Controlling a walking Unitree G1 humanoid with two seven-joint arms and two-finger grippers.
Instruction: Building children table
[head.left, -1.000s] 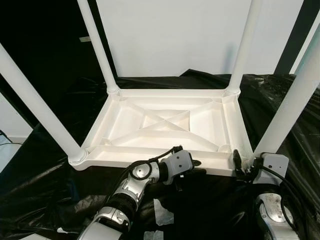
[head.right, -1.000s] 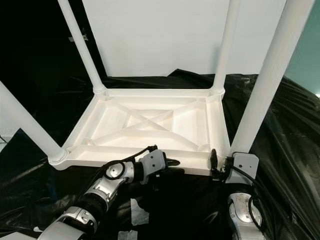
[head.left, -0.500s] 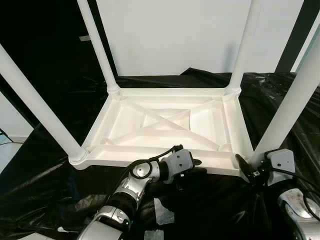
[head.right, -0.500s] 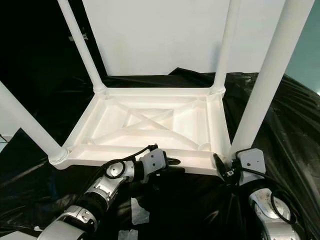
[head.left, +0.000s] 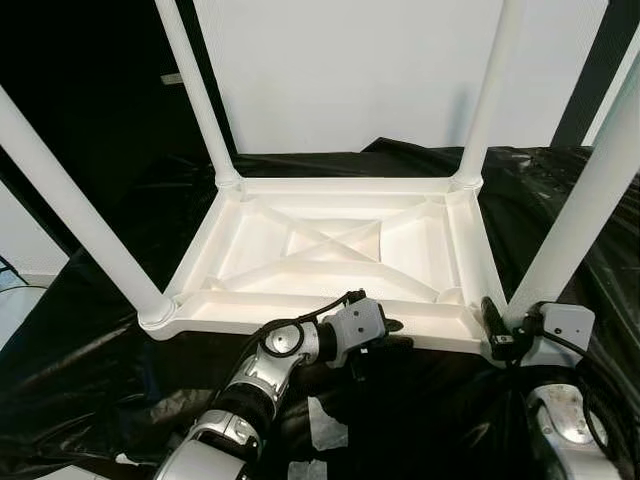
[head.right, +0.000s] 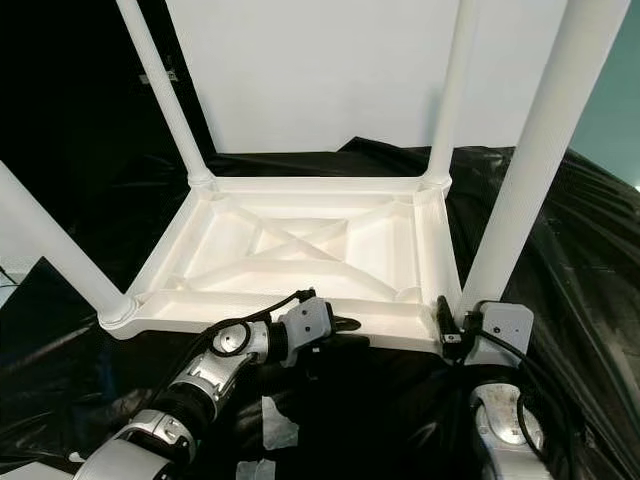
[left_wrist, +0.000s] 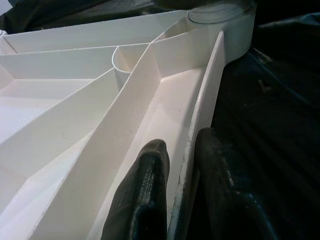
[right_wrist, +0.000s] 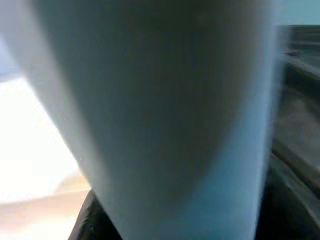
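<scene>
A white children's table (head.left: 330, 240) lies upside down on black plastic sheeting, its four legs pointing up. My left gripper (head.left: 392, 333) is at the middle of the near rim and is shut on it. In the left wrist view its two black fingers (left_wrist: 145, 195) straddle the thin rim wall (left_wrist: 202, 120), one inside the tabletop and one outside. My right gripper (head.left: 497, 322) sits at the foot of the near right leg (head.left: 575, 220), close against the table's near right corner. That leg (right_wrist: 165, 115) looms blurred and very near in the right wrist view.
Black plastic sheeting (head.left: 90, 370) covers the floor all around the table. Pale tape scraps (head.left: 325, 425) lie on it near my left arm. A white wall (head.left: 350, 70) stands behind. The near left leg (head.left: 70, 205) slants up past my left side.
My right wrist swung outward to the right half a second ago and has come back closer to the leg's foot. The left gripper and the table have not moved.
</scene>
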